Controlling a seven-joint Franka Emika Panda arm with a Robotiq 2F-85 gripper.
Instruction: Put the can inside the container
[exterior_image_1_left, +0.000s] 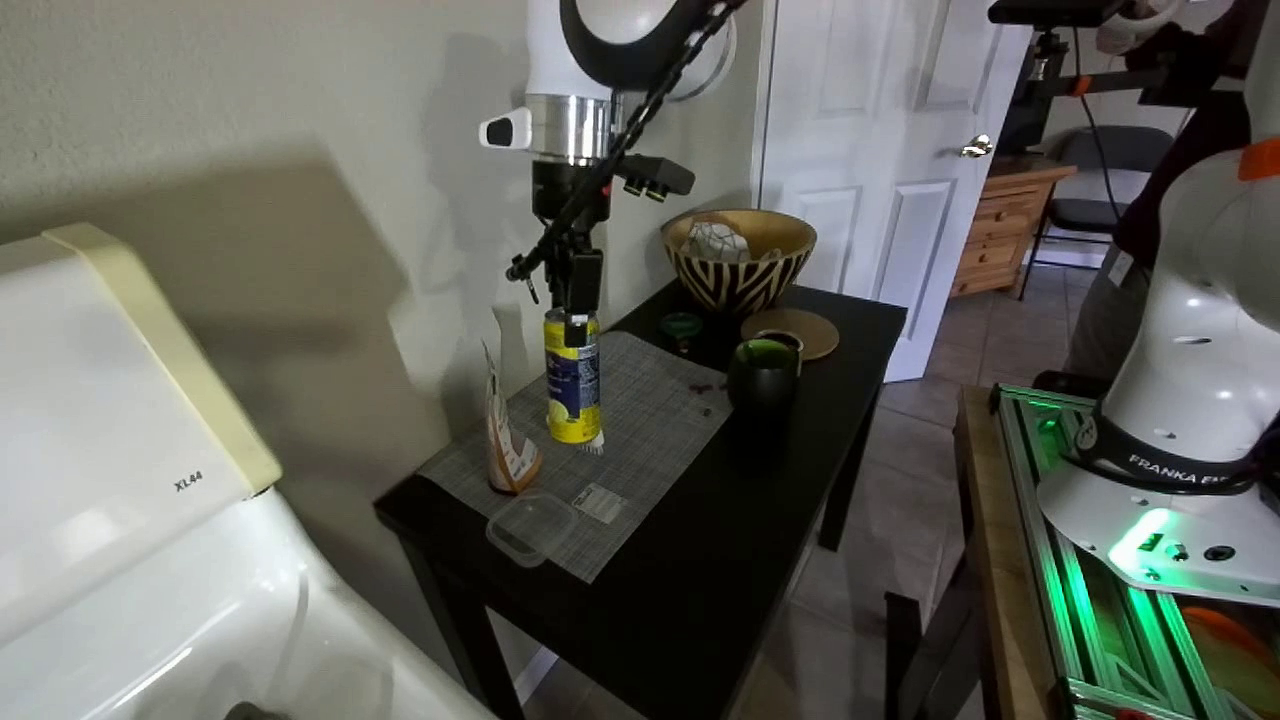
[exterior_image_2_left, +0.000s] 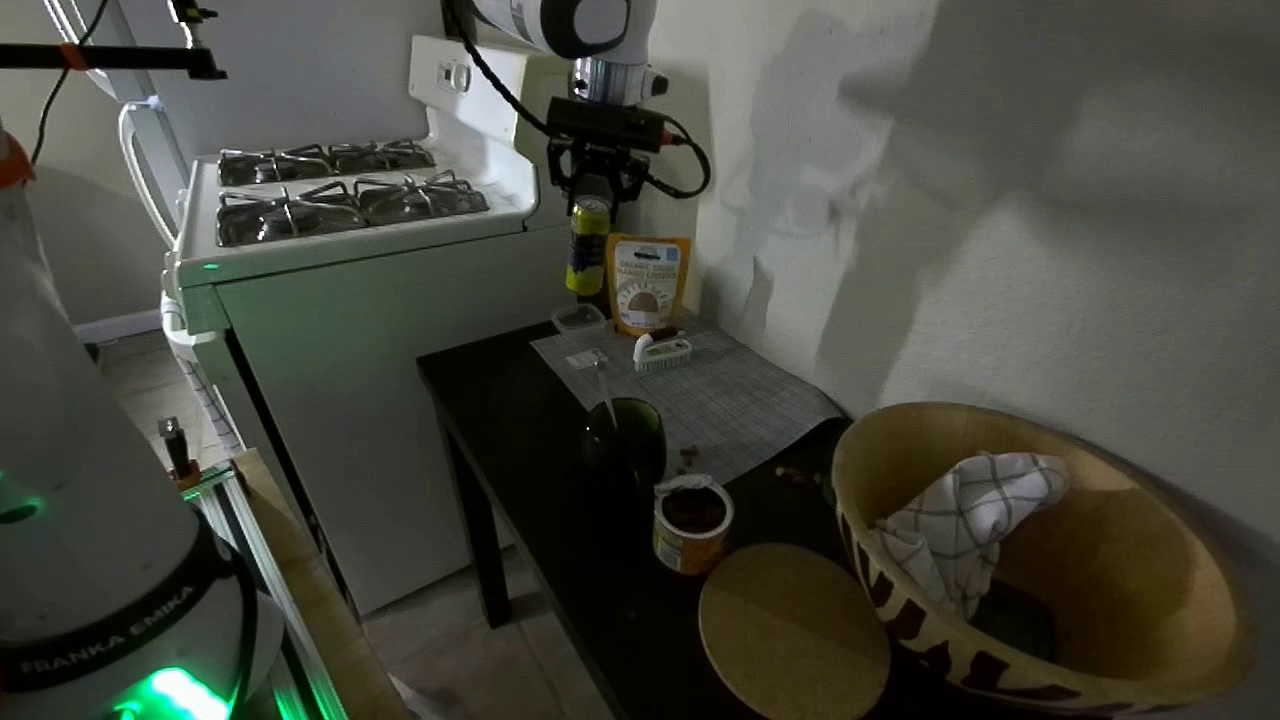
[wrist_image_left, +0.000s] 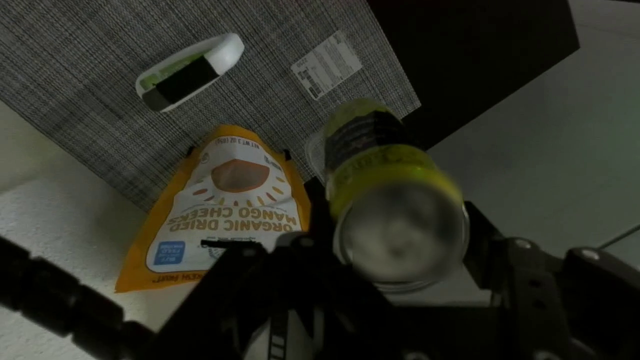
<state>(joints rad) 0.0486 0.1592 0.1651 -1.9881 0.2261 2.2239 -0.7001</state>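
Note:
My gripper (exterior_image_1_left: 578, 318) is shut on the upper end of a yellow can (exterior_image_1_left: 574, 390) with a blue band. It holds the can nearly upright, in the air above the table. In an exterior view the gripper (exterior_image_2_left: 595, 190) and can (exterior_image_2_left: 587, 250) hang near the table's far end. In the wrist view the can (wrist_image_left: 385, 155) sits between the two fingers (wrist_image_left: 397, 220), its metal end facing the camera. The clear plastic container (exterior_image_1_left: 530, 527) lies on the table corner, partly on the mat, below the can. It also shows in an exterior view (exterior_image_2_left: 578, 319). In the wrist view the can mostly hides the container (wrist_image_left: 315, 152).
An orange mango bag (exterior_image_2_left: 648, 285) stands beside the container, close to the can. A white brush (exterior_image_2_left: 662, 352) lies on the grey mat (exterior_image_1_left: 650, 430). A dark green cup (exterior_image_1_left: 762, 380), an open tub (exterior_image_2_left: 692, 535) and a striped bowl (exterior_image_1_left: 740, 265) stand farther along. A wall borders the table.

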